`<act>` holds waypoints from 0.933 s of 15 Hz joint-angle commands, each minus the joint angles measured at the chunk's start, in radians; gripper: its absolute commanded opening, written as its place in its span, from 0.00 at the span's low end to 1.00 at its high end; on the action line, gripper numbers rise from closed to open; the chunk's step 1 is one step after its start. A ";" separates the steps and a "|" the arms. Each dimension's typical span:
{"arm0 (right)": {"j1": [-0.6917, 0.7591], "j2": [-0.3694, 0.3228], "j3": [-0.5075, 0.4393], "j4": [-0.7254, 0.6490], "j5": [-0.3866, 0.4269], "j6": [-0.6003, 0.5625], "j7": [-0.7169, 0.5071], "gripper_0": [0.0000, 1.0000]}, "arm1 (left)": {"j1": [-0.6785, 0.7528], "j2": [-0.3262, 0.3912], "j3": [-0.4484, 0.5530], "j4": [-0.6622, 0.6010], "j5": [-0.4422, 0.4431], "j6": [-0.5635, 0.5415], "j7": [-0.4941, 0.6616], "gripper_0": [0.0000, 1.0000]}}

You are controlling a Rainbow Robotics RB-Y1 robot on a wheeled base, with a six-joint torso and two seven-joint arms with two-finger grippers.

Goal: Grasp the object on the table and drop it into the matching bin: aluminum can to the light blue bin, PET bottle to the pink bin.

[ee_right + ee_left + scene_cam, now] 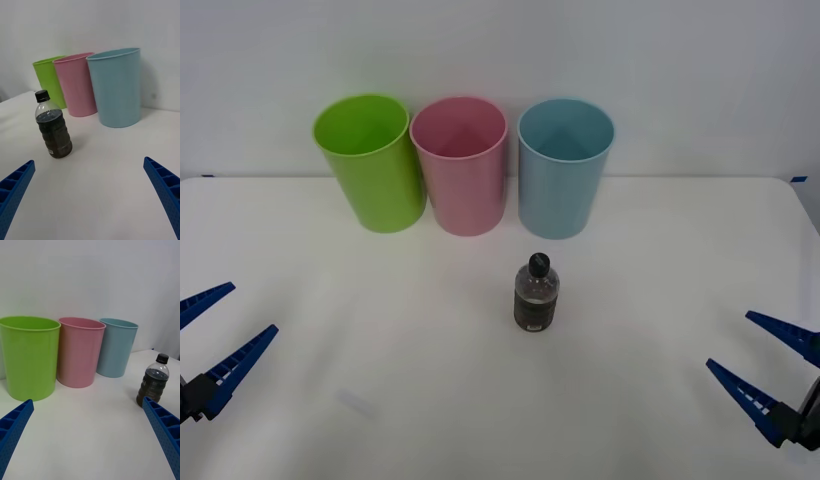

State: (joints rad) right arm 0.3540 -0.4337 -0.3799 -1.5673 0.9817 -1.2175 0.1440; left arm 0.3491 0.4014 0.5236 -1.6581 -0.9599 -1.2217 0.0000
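White tabletop, plain, carrying three plastic bins in a row along the far edge. As seen in the front view, left to right: lime green bin, pink bin, light blue bin. All three are set upright with mouths open upward. Green and pink rims are seen touching or nearly so; a narrow gap is seen between pink and light blue. The interiors of all three are visible from above and nothing is seen inside them. The same row is recorded in the right wrist view (light blue bin nearest, pink bin next) and in the left wrist view (pink bin, light blue bin).

PET bottle: standing upright on the table, long axis vertical, black cap pointing up. A dark label band and dark contents are seen through most of the body; the neck under the cap is clear. It is placed in front of the bins, near the gap between pink and light blue, apart from both. It is also noted in the right wrist view and the left wrist view.

Left gripper: high above the table at the near left edge, jaws spread wide, nothing between them. Right gripper: high above the table at the near right edge, jaws likewise spread, nothing held. Both are well apart from the bottle.
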 commanded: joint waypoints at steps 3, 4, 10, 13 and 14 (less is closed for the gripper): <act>-0.089 0.000 0.102 0.119 0.000 0.010 0.128 1.00 | 0.000 0.000 0.000 0.000 0.000 0.000 0.000 1.00; -0.102 0.001 0.125 0.136 0.000 0.013 0.131 1.00 | 0.000 0.000 0.000 0.000 0.000 0.000 0.000 1.00; -0.176 0.001 0.271 0.144 0.000 0.107 0.164 1.00 | 0.000 0.000 0.000 0.000 0.000 0.000 0.000 1.00; -0.213 0.003 0.352 0.145 0.000 0.187 0.192 1.00 | 0.000 0.000 0.000 0.000 0.000 0.000 0.000 1.00; -0.225 0.003 0.378 0.145 -0.001 0.216 0.201 1.00 | 0.000 0.000 0.000 0.000 0.000 0.000 0.000 1.00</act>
State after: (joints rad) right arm 0.1394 -0.4312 -0.0241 -1.4219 0.9817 -1.0270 0.3370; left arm 0.3492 0.4015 0.5237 -1.6580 -0.9599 -1.2217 0.0000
